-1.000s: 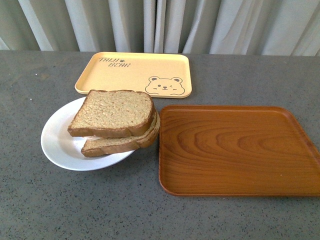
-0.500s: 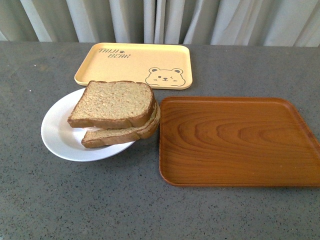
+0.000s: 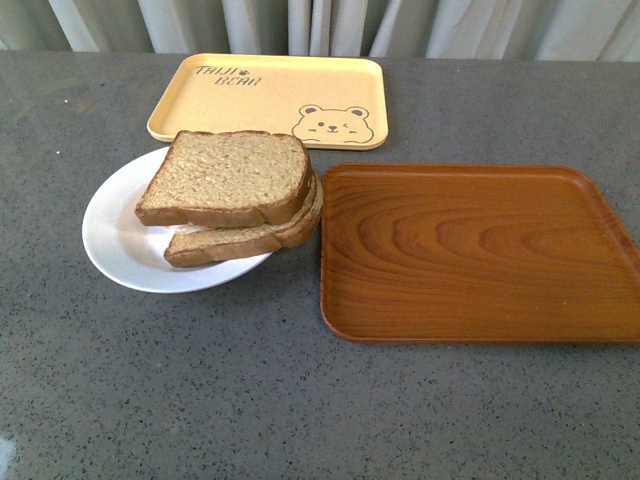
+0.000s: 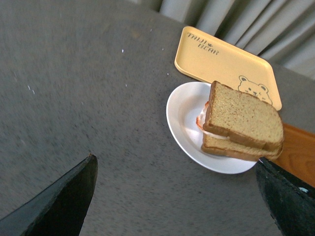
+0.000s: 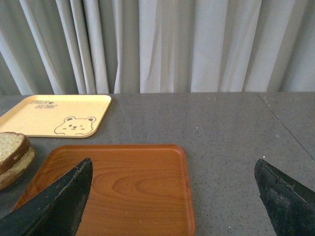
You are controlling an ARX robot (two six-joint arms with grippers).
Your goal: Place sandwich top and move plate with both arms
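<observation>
The sandwich top (image 3: 232, 172), a brown wholegrain slice, lies on a lower slice on the white plate (image 3: 115, 245) at the table's left. It also shows in the left wrist view (image 4: 243, 115), on the plate (image 4: 184, 115), with white and red filling showing under it. My left gripper (image 4: 174, 196) is open and empty over bare table, short of the plate. My right gripper (image 5: 172, 196) is open and empty short of the wooden tray. The bread's edge shows in the right wrist view (image 5: 12, 152). Neither arm shows in the front view.
A brown wooden tray (image 3: 475, 250) lies right of the plate, nearly touching the bread. A pale yellow bear-print tray (image 3: 270, 100) lies behind the plate. Grey curtains (image 5: 157, 44) hang at the table's far edge.
The front view has tilted downward: the plate, bread and trays sit higher in the picture than before, with more near table showing. The objects keep the same places relative to each other.
</observation>
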